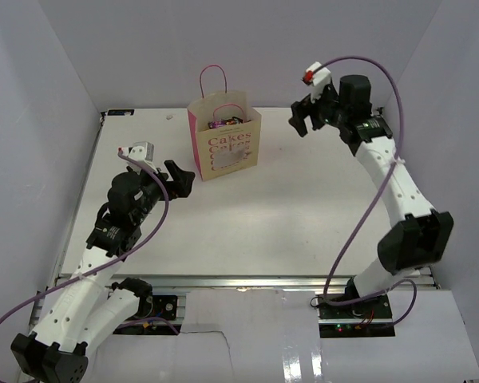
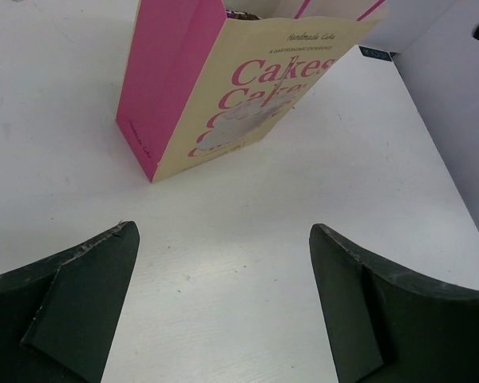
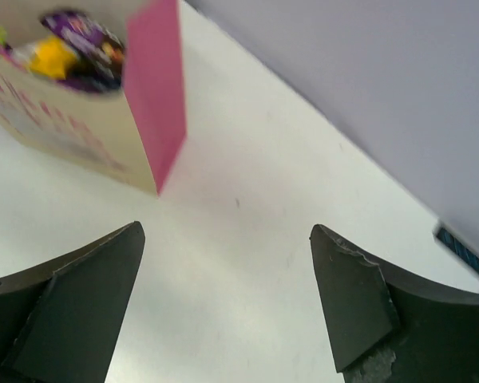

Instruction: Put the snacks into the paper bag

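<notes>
Either side of the paper bag (image 1: 223, 152) — right claw (image 1: 300, 121) aloft, left claw (image 1: 182, 180) aloft too — both wide, empty.

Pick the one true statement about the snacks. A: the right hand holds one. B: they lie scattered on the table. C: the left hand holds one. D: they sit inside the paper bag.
D: purple and yellow snacks show in the open top of the paper bag, and the left hand and right hand are open and empty.
</notes>
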Available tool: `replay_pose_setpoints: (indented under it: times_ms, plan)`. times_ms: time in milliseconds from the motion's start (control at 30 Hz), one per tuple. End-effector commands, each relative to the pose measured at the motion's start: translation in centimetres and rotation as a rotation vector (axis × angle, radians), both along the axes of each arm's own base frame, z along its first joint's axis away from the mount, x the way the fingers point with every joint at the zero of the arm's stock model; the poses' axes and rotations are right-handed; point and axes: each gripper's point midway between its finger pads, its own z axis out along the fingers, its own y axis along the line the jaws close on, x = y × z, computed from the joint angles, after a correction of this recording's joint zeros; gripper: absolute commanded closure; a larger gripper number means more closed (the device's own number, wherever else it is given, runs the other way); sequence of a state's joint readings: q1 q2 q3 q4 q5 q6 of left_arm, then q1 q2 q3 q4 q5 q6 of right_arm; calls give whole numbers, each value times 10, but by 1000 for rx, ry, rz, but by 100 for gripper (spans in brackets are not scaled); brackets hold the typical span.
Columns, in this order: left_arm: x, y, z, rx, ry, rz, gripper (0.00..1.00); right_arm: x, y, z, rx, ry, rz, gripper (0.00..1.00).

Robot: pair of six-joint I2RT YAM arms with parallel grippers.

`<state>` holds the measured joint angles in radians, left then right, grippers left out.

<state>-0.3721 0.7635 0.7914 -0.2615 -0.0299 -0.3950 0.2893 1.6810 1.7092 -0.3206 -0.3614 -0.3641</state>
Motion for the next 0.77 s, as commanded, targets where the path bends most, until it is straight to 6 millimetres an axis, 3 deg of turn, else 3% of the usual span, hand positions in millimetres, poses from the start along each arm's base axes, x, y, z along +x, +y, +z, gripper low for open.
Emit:
replay_pose_setpoints:
  times_ms: [0,33,67,100,167,200,233,300,367,500,600,733]
  plan:
    - [0,-8,6,-43,4,-31,2,-46,-58,-12,-56,73,-202,10]
    - [-1,-13,5,-52,12,-55,2,-59,-77,-54,-99,157,-265,10]
    - [-1,-14,3,-64,21,-57,2,-69,-95,-66,-112,182,-308,10]
    - [-1,-15,-3,-67,39,-60,2,-93,-109,-84,-129,206,-337,10]
    - [-1,-18,-8,-87,63,-65,2,-110,-132,-97,-134,217,-413,10]
    - [0,-19,-14,-90,82,-65,2,-123,-140,-90,-120,188,-434,10]
    - [0,-21,-17,-95,92,-68,2,-133,-148,-108,-131,219,-464,10]
    - [-1,-24,-23,-104,114,-80,2,-147,-160,-103,-84,205,-535,10]
    - [0,-26,-27,-98,132,-87,2,-157,-172,-112,-92,212,-600,10]
    - [-3,-25,-26,-95,140,-90,2,-163,-194,-95,-88,139,-724,10]
    - [-6,-24,-25,-99,141,-90,2,-163,-204,-85,-89,93,-775,10]
    - [-12,-22,-28,-112,146,-87,2,-165,-202,-86,-70,88,-771,10]
